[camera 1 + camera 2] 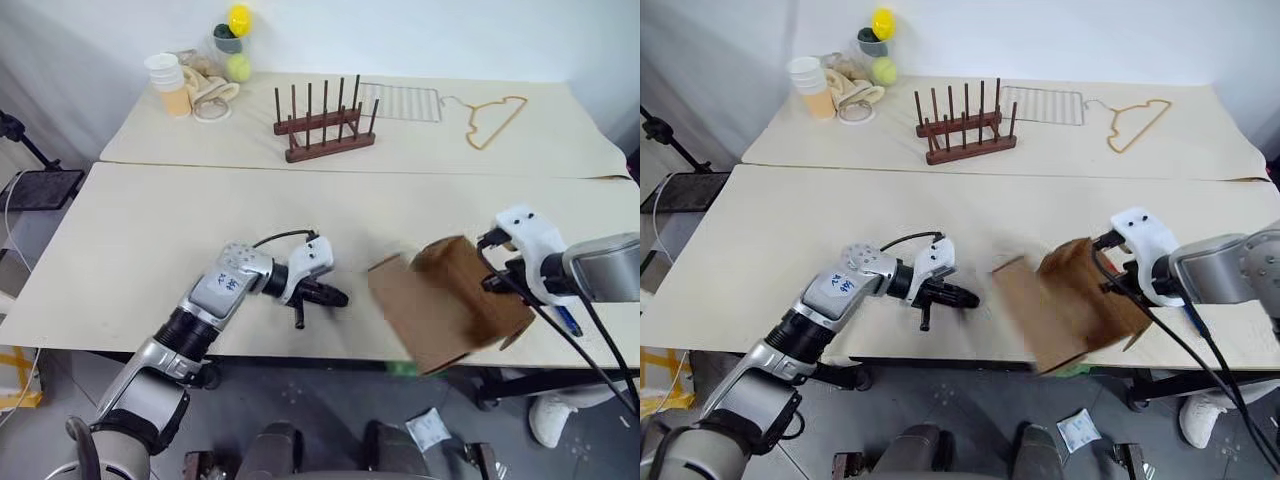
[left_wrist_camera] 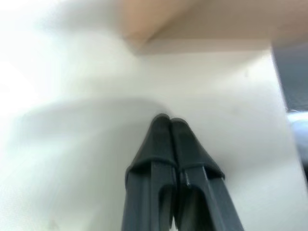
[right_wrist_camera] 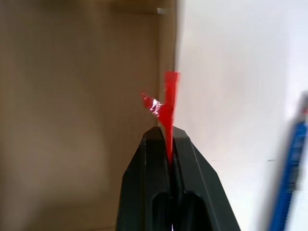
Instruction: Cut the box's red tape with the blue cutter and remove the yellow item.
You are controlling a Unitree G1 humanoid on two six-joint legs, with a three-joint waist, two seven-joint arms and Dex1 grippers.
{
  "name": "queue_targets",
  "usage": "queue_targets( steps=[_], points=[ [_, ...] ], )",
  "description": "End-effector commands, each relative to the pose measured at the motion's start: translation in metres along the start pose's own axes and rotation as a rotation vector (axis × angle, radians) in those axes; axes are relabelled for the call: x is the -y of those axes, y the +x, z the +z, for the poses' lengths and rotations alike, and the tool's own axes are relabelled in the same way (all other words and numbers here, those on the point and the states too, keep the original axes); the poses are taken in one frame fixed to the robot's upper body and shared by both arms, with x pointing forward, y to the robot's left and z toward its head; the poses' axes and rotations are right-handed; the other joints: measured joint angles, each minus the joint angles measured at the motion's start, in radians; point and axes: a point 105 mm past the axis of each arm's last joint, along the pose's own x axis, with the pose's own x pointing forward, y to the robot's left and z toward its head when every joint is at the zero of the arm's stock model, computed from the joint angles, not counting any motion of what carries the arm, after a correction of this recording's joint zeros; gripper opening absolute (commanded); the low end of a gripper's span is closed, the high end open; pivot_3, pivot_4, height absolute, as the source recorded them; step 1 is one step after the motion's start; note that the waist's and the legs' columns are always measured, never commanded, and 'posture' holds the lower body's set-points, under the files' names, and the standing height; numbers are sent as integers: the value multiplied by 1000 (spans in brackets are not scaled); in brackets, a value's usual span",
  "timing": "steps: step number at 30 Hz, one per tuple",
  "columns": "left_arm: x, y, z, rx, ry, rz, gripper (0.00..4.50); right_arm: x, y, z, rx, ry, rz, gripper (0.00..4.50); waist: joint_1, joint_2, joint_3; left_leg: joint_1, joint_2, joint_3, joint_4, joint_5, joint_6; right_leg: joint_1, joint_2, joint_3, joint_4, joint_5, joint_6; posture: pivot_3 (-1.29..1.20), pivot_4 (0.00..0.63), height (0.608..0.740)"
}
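Brown cardboard, the box (image 1: 455, 300) is lifted and tilted at the near edge of the cream bench (image 1: 150, 230), with one flap spread out toward the middle of the bench and its lower corner hanging past the edge. The right hand (image 3: 166, 132) is on the right side of the box; its two black fingers are pressed together on the red tape (image 3: 167, 101), a thin strip that stands up between the fingertips next to the box's wall. The blue cutter (image 3: 288, 173) lies on the bench just beside the box, on its right, partly behind the right hand and its cables; in the head views I see only a short blue piece (image 1: 566, 318).

To the left of the box, near it but apart from it, the left hand (image 1: 335, 297) points sideways toward the box. Its fingers are closed against each other and hold nothing, and they hang low over the bare bench surface.

Far behind the box, on the second bench, a wooden peg rack (image 1: 325, 125) stands. Right of the rack lie a wire grid (image 1: 400, 102) and a hanger (image 1: 495, 120). Left of the rack stand stacked cups (image 1: 170, 85), and behind them are a yellow ball (image 1: 239, 18) and a tennis ball (image 1: 238, 67).
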Motion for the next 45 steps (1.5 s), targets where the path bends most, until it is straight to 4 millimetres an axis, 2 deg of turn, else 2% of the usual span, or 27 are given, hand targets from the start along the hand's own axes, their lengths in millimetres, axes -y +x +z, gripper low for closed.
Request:
queue_targets(
  steps=[1, 6, 10, 13, 15, 17, 19, 21, 25, 30, 33, 35, 40, 45],
  points=[
    [-4, 0, 13, 35, 32, 33, 0, 1, -3, 8, 62, 1, -29, 28, -1, 0, 0, 0, -1, 0, -1, 0, 0, 0, 0, 0, -1, 0, 0, 0, 150, 740],
    [-3, -2, 23, 76, 30, 27, 0, -1, 0, 9, 85, -6, -49, 28, -1, 0, 0, 0, -2, 1, -1, 0, 0, 0, 0, -1, -1, 0, 0, 0, 150, 740],
    [10, -26, 23, 58, 54, -79, 0, 1, -3, 11, 105, -16, -75, 28, -9, 0, 0, 0, -3, 1, -1, 0, 0, 0, 0, -1, -1, 0, 0, 0, 150, 740],
    [9, -49, 45, 157, 35, -119, 0, 6, -6, 13, 111, -17, -97, 28, -15, 0, 0, 0, -2, 1, -2, 0, -1, 0, 0, -1, -1, 0, 0, 0, 150, 740],
    [16, -56, 87, 313, 79, -170, 0, 8, -7, 13, 107, -19, -107, 28, -11, 0, 0, 0, 0, 1, -1, 0, -1, 0, 0, -1, -1, 0, 0, 0, 150, 740],
    [22, -58, 108, 385, 98, -205, 0, 9, -7, 14, 106, -21, -108, 28, -3, 0, 1, -1, 0, 1, 0, 0, -1, 0, 0, -1, -1, 0, 1, 0, 150, 740],
    [29, -39, 123, 398, 129, -222, 0, 7, -7, 16, 109, -29, -100, 28, -1, 0, 1, -1, -1, 1, 0, 0, -1, 1, 0, 0, -2, 1, 1, 0, 150, 740],
    [37, -21, 129, 389, 174, -244, 0, 6, -8, 18, 113, -35, -97, 28, -3, 0, 1, 0, -2, 1, -1, 0, -1, 2, 0, 0, -2, 1, 2, 0, 150, 740],
    [41, 7, 117, 286, 263, -234, 0, 7, -9, 21, 116, -46, -98, 28, -9, -1, 1, 0, -5, 3, -2, 1, -1, 1, 0, -1, -2, 1, 2, 0, 150, 740],
    [47, 20, 106, 227, 304, -256, 0, 10, -14, 24, 119, -51, -101, 28, -23, -1, 1, 1, -4, 5, -2, 1, -1, 1, 0, -1, -2, 1, 2, 0, 150, 740],
    [40, 26, 81, 121, 294, -236, 0, 9, -17, 27, 128, -57, -90, 28, -24, 0, 1, 1, -5, 4, -2, 1, -1, 1, 0, 0, -2, 1, 2, 0, 150, 740],
    [30, 28, 67, 67, 274, -191, 0, 8, -20, 30, 137, -61, -80, 28, -22, 0, 1, 1, -4, 2, -2, 1, -1, 1, 0, 0, -2, 1, 2, 0, 150, 740],
    [12, 25, 50, 38, 212, -94, 0, 7, -30, 36, 147, -77, -52, 28, -22, 0, 1, 3, -4, 0, -1, 1, -1, 3, 0, 1, -2, 1, 2, 0, 150, 740],
    [11, 14, 31, -6, 156, -82, 0, 5, -38, 34, 133, -90, -15, 28, -22, 0, 1, 4, 0, 0, 0, 1, -1, 4, 0, 2, -2, 1, 2, 0, 150, 740]
  ],
)
